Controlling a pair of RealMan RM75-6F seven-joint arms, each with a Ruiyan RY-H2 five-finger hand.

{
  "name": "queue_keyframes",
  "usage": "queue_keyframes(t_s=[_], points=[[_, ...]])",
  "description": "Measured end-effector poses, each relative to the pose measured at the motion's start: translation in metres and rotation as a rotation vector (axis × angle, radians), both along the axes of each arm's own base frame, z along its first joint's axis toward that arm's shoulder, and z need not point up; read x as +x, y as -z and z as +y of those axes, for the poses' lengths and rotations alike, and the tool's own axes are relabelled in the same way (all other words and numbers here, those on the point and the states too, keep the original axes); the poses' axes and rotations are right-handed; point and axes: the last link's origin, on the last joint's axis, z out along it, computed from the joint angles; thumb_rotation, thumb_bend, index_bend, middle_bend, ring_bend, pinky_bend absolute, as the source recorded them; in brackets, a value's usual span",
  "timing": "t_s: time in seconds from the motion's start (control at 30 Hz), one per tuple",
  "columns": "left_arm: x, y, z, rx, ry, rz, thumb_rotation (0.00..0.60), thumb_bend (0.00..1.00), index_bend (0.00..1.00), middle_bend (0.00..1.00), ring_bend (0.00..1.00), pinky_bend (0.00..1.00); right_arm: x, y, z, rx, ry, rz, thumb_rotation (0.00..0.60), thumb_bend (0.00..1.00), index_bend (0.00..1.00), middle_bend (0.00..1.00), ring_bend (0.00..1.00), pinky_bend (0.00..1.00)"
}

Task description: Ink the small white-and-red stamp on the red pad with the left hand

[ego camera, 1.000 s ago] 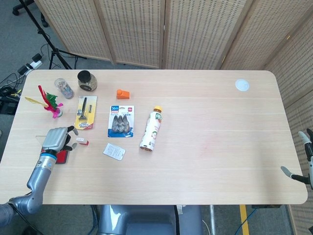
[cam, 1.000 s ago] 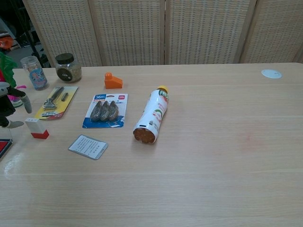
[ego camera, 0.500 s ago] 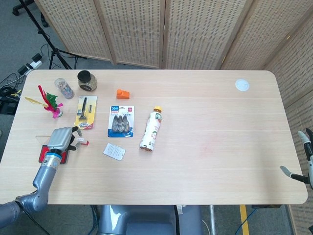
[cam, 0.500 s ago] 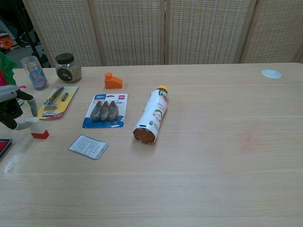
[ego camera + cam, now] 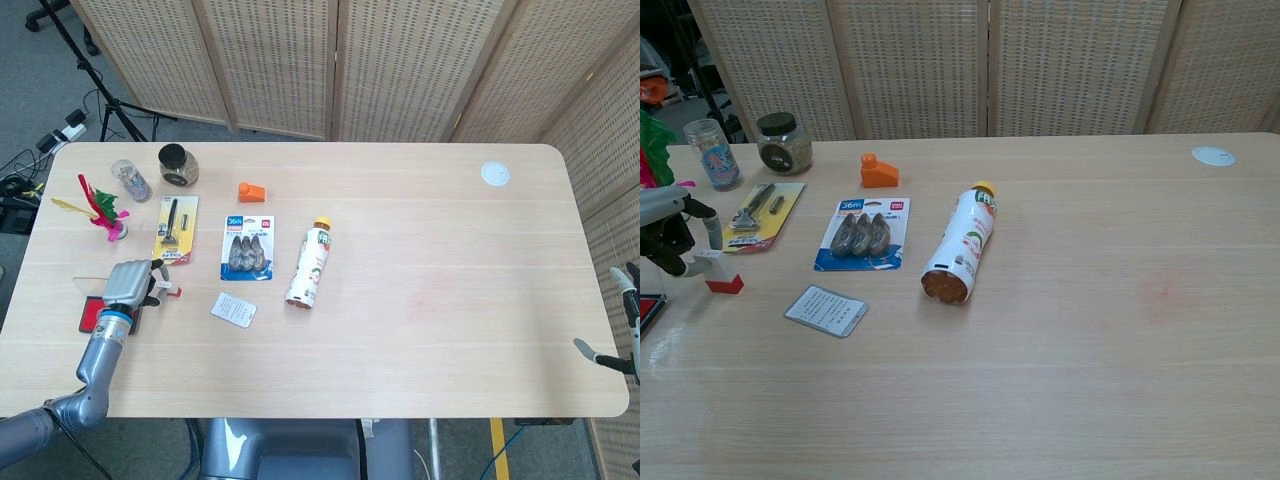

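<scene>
The small white-and-red stamp [image 5: 720, 272] stands upright on the table near the left edge, also seen in the head view as the stamp [image 5: 168, 291]. My left hand [image 5: 672, 238] is beside it, thumb low at its left and a finger [image 5: 713, 235] reaching down behind its white top, pinching it. From above, the left hand [image 5: 130, 284] covers the space between the stamp and the red pad [image 5: 92, 313]. Only a corner of the red pad [image 5: 648, 311] shows in the chest view. My right hand [image 5: 630, 320] hangs off the table's right edge, fingers apart, holding nothing.
A bottle [image 5: 310, 264] lies mid-table beside a blue hook pack [image 5: 248, 248] and a small card [image 5: 233, 309]. A razor pack [image 5: 176, 229], dark jar [image 5: 177, 165], clear vial [image 5: 131, 180], feather toy [image 5: 105, 213] and orange block [image 5: 251, 191] stand behind. A white disc [image 5: 494, 173] is far right.
My left hand moved right from over the red pad to the stamp, uncovering the pad, and its fingers closed in around the stamp's top. The stamp has not moved; the right hand is still.
</scene>
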Motion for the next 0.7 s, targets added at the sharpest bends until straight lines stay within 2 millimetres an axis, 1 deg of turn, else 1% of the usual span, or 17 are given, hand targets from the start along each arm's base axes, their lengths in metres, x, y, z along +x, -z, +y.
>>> queue_keyframes(t_s=[0.13,0.4,0.57,0.7], points=[[0.001,0.001,0.000,-0.003,-0.001,-0.009,0.600,0.36,0.57,1.00,0.95,0.87,0.000,0.000,0.000,-0.001,-0.001,-0.003,0.600,0.00,0.01,0.00,0.00,0.00],[0.005,-0.004,-0.001,0.007,0.015,-0.030,0.600,0.36,0.58,1.00,0.94,0.86,0.000,0.000,-0.001,0.001,0.000,-0.005,0.600,0.00,0.01,0.00,0.00,0.00],[0.014,-0.020,-0.003,0.013,0.033,-0.060,0.600,0.36,0.59,1.00,0.94,0.87,0.000,0.001,0.000,0.002,-0.003,-0.005,0.600,0.00,0.01,0.00,0.00,0.00],[0.022,-0.042,-0.006,0.000,0.046,-0.061,0.600,0.37,0.59,1.00,0.94,0.87,0.002,0.001,0.001,0.002,-0.008,-0.003,0.600,0.00,0.01,0.00,0.00,0.00]])
